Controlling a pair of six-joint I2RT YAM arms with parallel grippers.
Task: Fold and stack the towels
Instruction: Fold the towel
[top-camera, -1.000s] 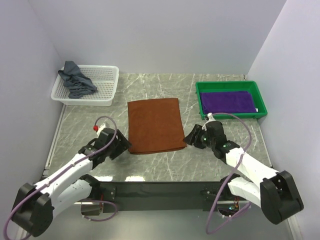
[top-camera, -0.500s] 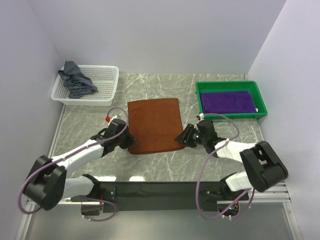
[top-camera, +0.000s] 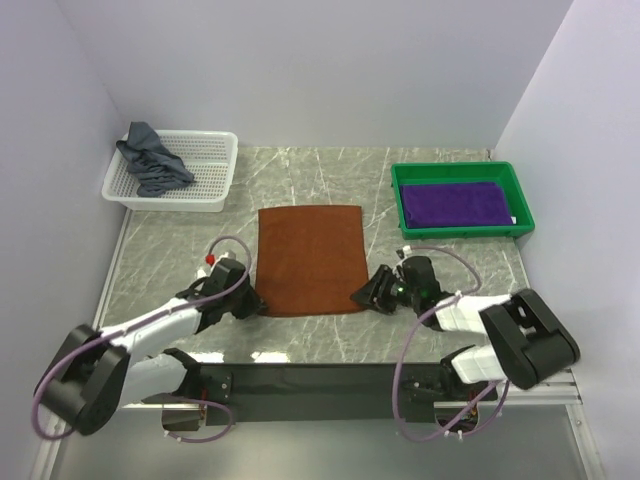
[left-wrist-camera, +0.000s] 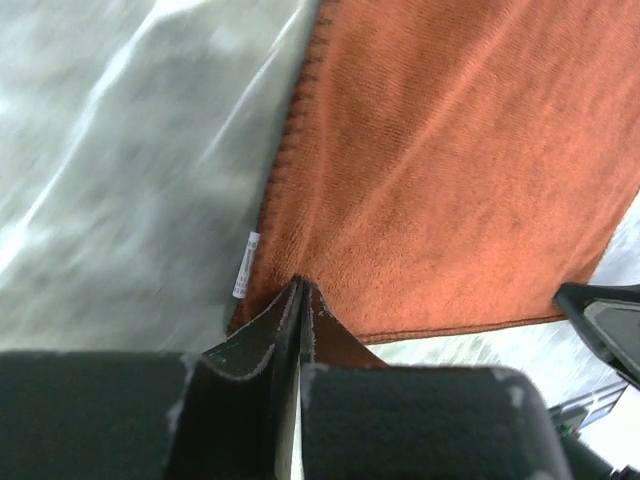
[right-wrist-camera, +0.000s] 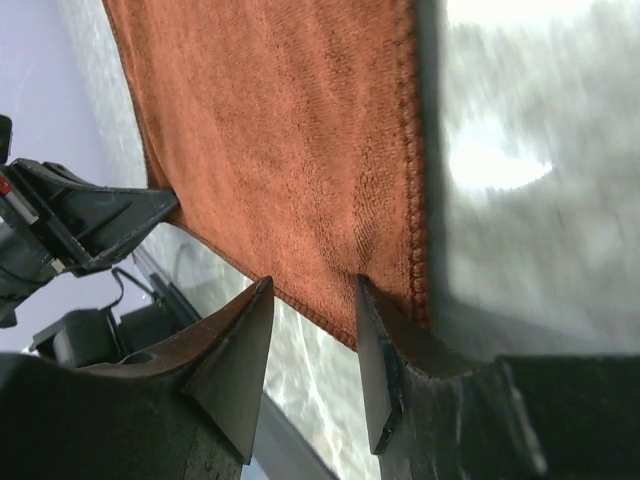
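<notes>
You are working in a robotics test booth, not a home or a shop. Plain pale walls (top-camera: 300, 70) box in three sides of a marble-patterned table (top-camera: 320, 340), both arms are bolted to a black rail (top-camera: 320, 385) at its near edge, and loose cables (top-camera: 228, 239) loop off the wrists. The props look staged: a rust-brown towel (top-camera: 310, 260) lies flat between your left gripper (top-camera: 252, 300) and right gripper (top-camera: 362, 297). A white mesh basket (top-camera: 205, 160) sits well beyond the left one, and a green tray (top-camera: 455, 169) beyond the right one.
</notes>
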